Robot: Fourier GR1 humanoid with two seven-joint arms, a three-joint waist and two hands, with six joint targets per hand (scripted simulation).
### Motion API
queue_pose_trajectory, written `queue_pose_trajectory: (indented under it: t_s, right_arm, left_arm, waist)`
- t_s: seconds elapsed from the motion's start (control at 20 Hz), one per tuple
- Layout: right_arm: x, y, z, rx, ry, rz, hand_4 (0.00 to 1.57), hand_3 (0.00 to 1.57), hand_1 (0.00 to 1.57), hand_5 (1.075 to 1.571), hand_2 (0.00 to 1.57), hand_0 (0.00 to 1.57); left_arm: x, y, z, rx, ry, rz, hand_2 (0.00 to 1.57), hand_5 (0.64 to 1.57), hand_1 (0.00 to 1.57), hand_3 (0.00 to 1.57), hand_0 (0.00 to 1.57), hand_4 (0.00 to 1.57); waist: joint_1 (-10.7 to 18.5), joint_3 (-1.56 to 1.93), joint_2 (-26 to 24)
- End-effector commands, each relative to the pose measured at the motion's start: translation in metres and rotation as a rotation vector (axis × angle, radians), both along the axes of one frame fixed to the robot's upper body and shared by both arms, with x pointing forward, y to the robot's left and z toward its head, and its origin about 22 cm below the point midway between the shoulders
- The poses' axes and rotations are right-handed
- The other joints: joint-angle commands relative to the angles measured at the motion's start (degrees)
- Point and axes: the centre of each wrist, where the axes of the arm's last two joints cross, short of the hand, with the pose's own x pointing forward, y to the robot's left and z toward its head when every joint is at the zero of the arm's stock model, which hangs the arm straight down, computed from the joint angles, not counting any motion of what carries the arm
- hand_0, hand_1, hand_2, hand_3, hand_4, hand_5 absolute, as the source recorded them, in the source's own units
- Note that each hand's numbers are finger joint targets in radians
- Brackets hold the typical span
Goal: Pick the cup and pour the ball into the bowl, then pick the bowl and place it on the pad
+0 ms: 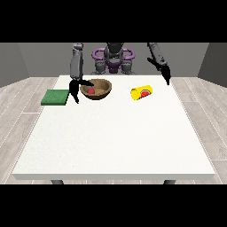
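Landmark: wooden bowl (96,88), brown, round, upright on the white worktop (115,137).
- Contents of bowl: one red ball (91,90).
- Pad (55,97): green, flat, square; just beside the bowl toward the view's left.
- Cup (141,92): yellow, on its side, a red watermelon print on its outer side; apart from the bowl toward the view's right.
- Hand at the view's left (78,88): fingers spread at the bowl's rim; whether it has hold cannot be told.
- Hand at the view's right (166,75): beyond the cup, away from the bowl, holding nothing; finger posture cannot be told.
- Lettering: none legible.
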Motion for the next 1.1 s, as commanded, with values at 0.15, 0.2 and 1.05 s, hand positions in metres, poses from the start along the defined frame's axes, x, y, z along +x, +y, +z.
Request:
queue_pose_trajectory:
  t_s: [0.15, 0.2, 1.05]
  right_arm:
    - [-0.047, -0.043, -0.027, -0.561, 0.306, 0.013, 1.2, 1.57, 1.57, 1.559, 1.57, 1.57]
    - [-0.057, -0.053, -0.028, -0.657, 0.317, -0.006, 1.25, 1.57, 1.57, 1.562, 1.57, 1.57]
    - [-0.006, -0.098, 0.068, -0.905, 0.656, -0.073, 1.27, 1.57, 1.57, 1.569, 1.57, 1.57]
  left_arm:
    - [0.023, -0.023, 0.036, 0.032, -0.12, -0.126, 0.0, 0.714, 0.0, 0.0, 0.0, 0.0]
    - [0.023, -0.035, 0.035, 0.01, -0.121, -0.143, 0.0, 0.712, 0.0, 0.0, 0.0, 0.0]
    - [0.0, -0.022, -0.026, -0.029, 0.088, -0.051, 0.0, 0.716, 0.0, 0.0, 0.0, 0.0]
  waist:
    - [7.93, 1.52, 9.63]
    - [8.79, 1.4, 9.34]
    - [6.36, 1.56, -5.25]
